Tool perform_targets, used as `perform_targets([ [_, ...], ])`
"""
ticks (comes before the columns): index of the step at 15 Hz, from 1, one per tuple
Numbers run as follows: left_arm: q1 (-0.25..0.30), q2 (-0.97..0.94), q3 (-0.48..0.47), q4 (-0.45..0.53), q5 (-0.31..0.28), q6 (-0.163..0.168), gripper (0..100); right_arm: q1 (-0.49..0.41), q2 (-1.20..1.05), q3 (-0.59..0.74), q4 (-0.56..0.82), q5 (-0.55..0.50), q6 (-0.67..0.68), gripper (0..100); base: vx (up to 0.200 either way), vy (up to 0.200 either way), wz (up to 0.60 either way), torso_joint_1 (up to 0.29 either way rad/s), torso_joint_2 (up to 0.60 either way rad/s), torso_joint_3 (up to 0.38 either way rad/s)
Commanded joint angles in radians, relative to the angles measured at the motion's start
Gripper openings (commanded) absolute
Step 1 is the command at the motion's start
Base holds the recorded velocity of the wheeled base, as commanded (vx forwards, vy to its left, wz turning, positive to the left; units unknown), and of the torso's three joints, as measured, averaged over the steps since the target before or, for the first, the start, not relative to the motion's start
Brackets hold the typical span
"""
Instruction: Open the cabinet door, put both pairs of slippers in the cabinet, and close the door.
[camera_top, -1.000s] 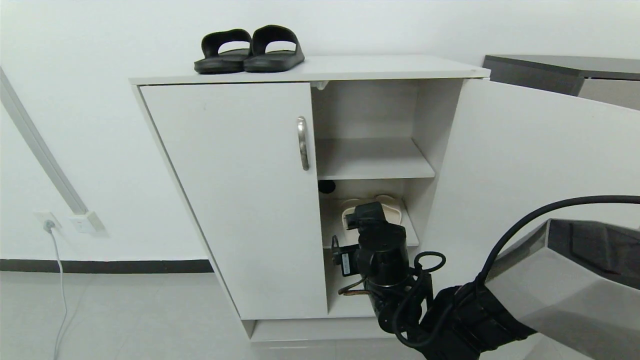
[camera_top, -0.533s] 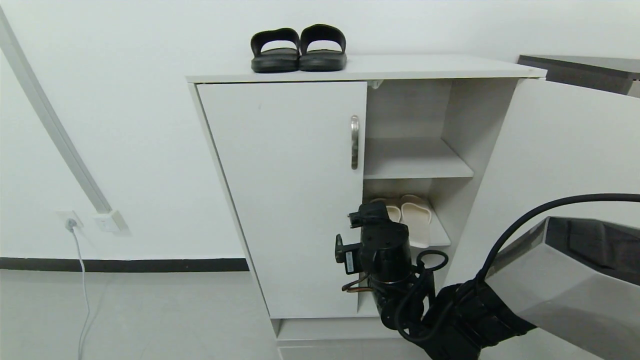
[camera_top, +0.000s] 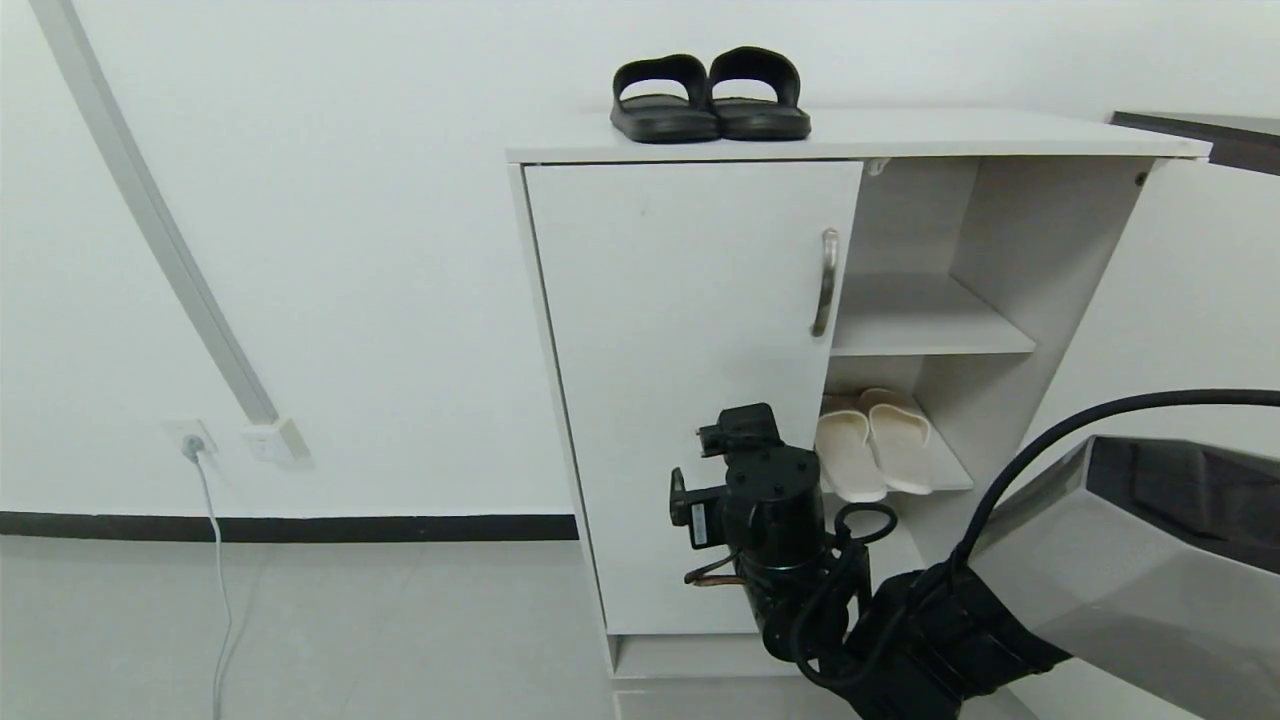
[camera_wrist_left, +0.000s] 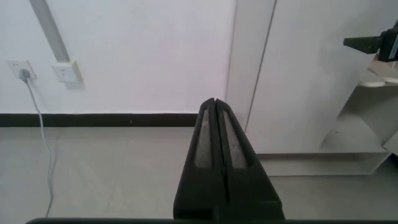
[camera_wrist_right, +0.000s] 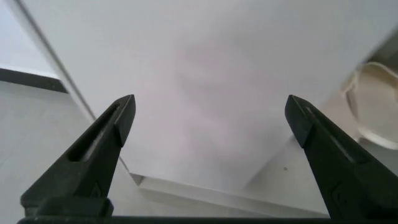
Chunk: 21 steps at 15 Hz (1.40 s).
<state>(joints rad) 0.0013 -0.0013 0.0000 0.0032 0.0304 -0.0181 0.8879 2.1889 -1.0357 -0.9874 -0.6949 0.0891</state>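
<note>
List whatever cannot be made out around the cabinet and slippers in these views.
- Left half of the cabinet interior: head view, hidden behind the shut left door.
- Open right door: head view, cut off by the picture's right edge, so its far end cannot be judged.
- Cream slippers: right wrist view, blurred and cut by the edge.

My right arm (camera_top: 775, 530) is black, its cylindrical wrist looped with black cables (camera_top: 1040, 445), beside a glossy grey shell (camera_top: 1150, 580); my left end effector (camera_wrist_left: 215, 103) has grey pads (camera_wrist_left: 204, 142).
</note>
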Motion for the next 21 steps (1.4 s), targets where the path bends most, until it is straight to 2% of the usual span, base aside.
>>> perform_targets([
  [1,0.0,0.001,0.0,0.0,0.002,0.0,0,0.0,0.003,0.005,-0.02,0.005,-0.003,100,0.0,0.0,0.0,0.0,0.0,0.0],
  [16,0.0,0.001,0.0,0.0,0.003,0.0,0,-0.001,0.002,0.025,-0.05,0.006,-0.035,100,0.0,0.0,0.0,0.0,0.0,0.0],
  [21,0.0,0.001,0.0,0.0,0.003,-0.002,0,-0.001,0.003,0.025,-0.05,0.006,-0.035,100,0.0,0.0,0.0,0.02,-0.3,-0.31],
])
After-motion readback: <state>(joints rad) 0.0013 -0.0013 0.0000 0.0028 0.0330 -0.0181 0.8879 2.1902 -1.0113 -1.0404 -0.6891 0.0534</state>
